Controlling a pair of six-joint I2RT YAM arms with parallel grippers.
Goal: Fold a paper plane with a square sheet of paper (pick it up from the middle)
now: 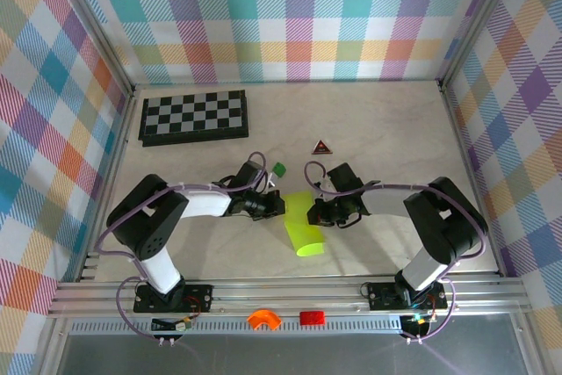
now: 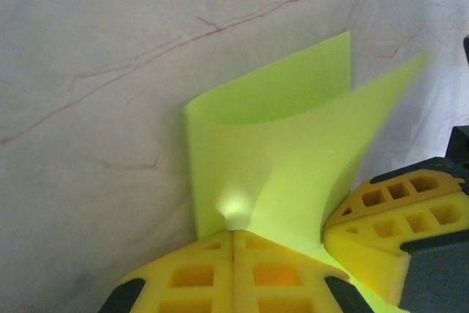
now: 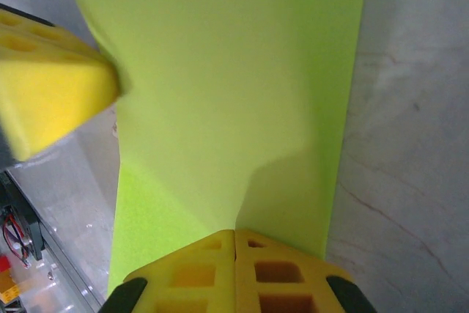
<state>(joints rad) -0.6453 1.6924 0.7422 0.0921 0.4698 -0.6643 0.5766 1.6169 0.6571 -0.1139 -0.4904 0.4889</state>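
Paper sheet [image 1: 301,226], lime yellow-green and bent into a curve, sits over the middle of the table [image 1: 395,129], pinched from both sides. The left gripper [image 1: 277,205] has its yellow fingers [image 2: 198,276] pressed together on the sheet's left edge. The right gripper [image 1: 314,211] is clamped the same way on the opposite edge, its fingers [image 3: 278,276] meeting over the paper. The sheet's near end curls toward the arm bases. A small green block [image 1: 278,168] lies just behind the grippers, and a chessboard [image 1: 193,117] sits farther back on the left.

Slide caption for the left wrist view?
Curled lime paper held by the shut left gripper, the right gripper gripping it alongside, over the marbled table.
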